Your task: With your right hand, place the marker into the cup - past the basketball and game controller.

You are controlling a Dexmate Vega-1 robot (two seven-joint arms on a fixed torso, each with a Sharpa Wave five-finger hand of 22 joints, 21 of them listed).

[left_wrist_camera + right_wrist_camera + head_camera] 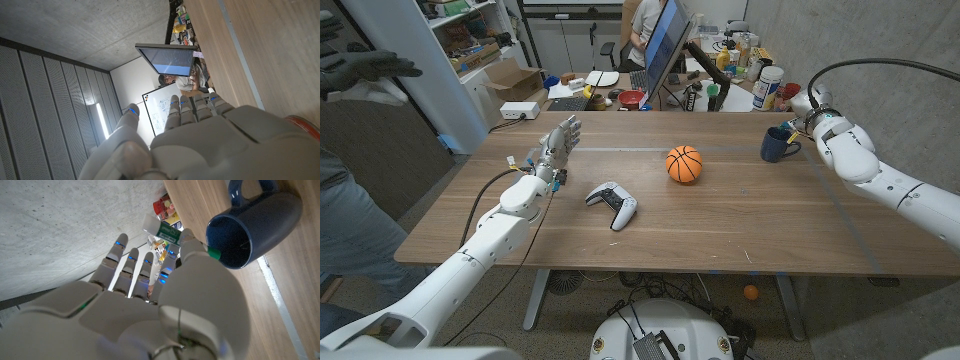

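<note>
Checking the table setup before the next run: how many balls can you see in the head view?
2. An orange basketball sits on the table between the game controller and the blue cup. A small orange ball lies on the floor under the table. The clutter behind could hide others.

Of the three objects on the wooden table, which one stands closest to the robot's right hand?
The dark blue cup: it stands beside the right hand, while the basketball and the game controller lie farther toward the middle.
</note>
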